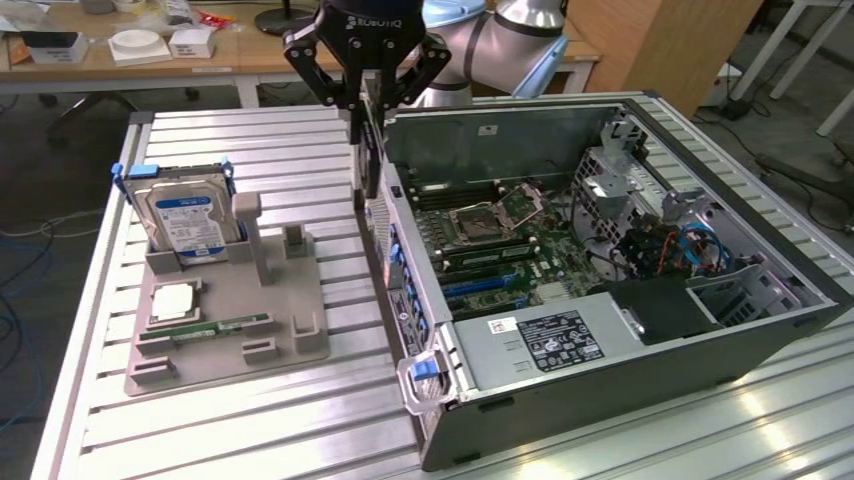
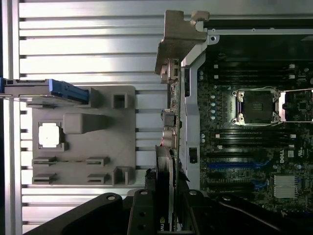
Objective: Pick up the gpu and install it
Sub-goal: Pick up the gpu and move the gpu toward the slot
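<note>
Gpu point(image 1: 363, 160) point(image 2: 172, 112) is held upright, clamped edge-on between the jaws of the gripper point(image 1: 367, 100) point(image 2: 164, 205). In the exterior view it is hung over the computer case's point(image 1: 601, 400) 10 o'clock rim. Grey tray point(image 1: 214, 360) is seen at 8 o'clock of it.

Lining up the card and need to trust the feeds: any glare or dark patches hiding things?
Exterior view: glare streaks on the table beside the case. Wrist view: the slats wash out, the chip on the tray is blown white, the case interior is dim, the gpu in the claw reads dark.
</note>
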`<state>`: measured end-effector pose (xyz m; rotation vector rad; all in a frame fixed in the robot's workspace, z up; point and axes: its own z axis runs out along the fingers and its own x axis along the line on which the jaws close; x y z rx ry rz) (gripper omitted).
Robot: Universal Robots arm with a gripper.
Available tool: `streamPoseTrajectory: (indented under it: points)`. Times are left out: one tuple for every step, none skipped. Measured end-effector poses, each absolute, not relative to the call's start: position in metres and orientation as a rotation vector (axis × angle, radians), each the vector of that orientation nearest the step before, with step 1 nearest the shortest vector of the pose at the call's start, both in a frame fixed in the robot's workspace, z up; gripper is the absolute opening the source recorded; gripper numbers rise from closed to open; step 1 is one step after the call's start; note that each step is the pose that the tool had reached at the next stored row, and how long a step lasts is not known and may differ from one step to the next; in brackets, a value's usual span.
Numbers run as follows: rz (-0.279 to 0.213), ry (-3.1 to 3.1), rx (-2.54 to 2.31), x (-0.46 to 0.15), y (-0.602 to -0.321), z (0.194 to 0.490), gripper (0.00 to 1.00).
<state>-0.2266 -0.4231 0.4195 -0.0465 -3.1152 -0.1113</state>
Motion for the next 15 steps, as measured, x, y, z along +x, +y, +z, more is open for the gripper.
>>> streamPoseTrajectory:
  points:
    - [-0.111,-3.115,-0.046,-0.2261,-0.4231,0.4195,0.26]
    - [-0.111,-3.115,-0.046,-0.2255,-0.4231,0.4195,0.26]
    - [-0.111,-3.115,-0.046,-0.2250,-0.4231,0.4196,0.26]
    - [-0.111,-3.115,-0.046,-0.2244,-0.4231,0.4195,0.26]
    - [-0.111,-3.115,-0.046,-0.2239,-0.4231,0.4195,0.26]
    - [-0.111,-3.115,-0.047,-0.2234,-0.4231,0.4196,0.26]
    - [-0.111,-3.115,-0.047,-0.2229,-0.4231,0.4196,0.26]
    - [-0.111,-3.115,-0.047,-0.2223,-0.4231,0.4195,0.26]
    - [-0.111,-3.115,-0.047,-0.2218,-0.4231,0.4196,0.26]
    - [-0.111,-3.115,-0.047,-0.2213,-0.4231,0.4195,0.26]
    - [-0.111,-3.115,-0.046,-0.2208,-0.4231,0.4195,0.26]
    - [-0.111,-3.115,-0.046,-0.2203,-0.4232,0.4195,0.26]
    - [-0.111,-3.115,-0.046,-0.2198,-0.4231,0.4196,0.26]
    - [-0.111,-3.115,-0.046,-0.2192,-0.4231,0.4195,0.26]
    - [-0.111,-3.115,-0.046,-0.2186,-0.4231,0.4196,0.26]
